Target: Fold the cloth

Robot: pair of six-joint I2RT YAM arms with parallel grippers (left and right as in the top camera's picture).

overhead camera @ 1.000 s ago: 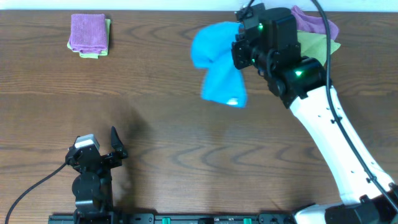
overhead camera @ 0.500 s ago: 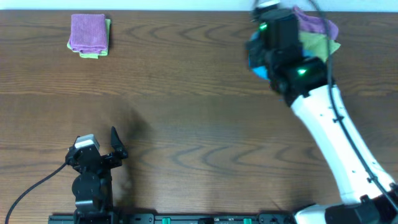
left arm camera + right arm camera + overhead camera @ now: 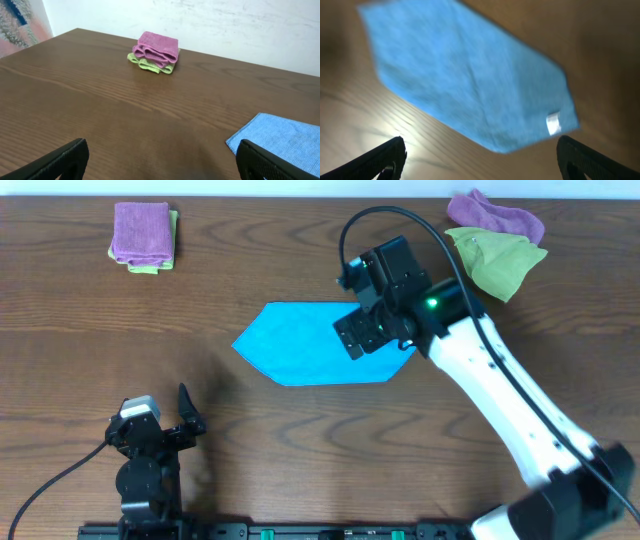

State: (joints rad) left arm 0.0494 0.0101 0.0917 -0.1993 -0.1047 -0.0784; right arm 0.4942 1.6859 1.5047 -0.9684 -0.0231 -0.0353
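The left end effector is sitting well apart from the cloth, off its left corner, with its fingers standing apart and empty. The cloth is lying flat and partly folded on the surface, its long axis running left to right. The right end effector is hovering over the cloth's right end, fingers spread wide and gripping nothing. That arm is looking much the nearer for taking a corner.
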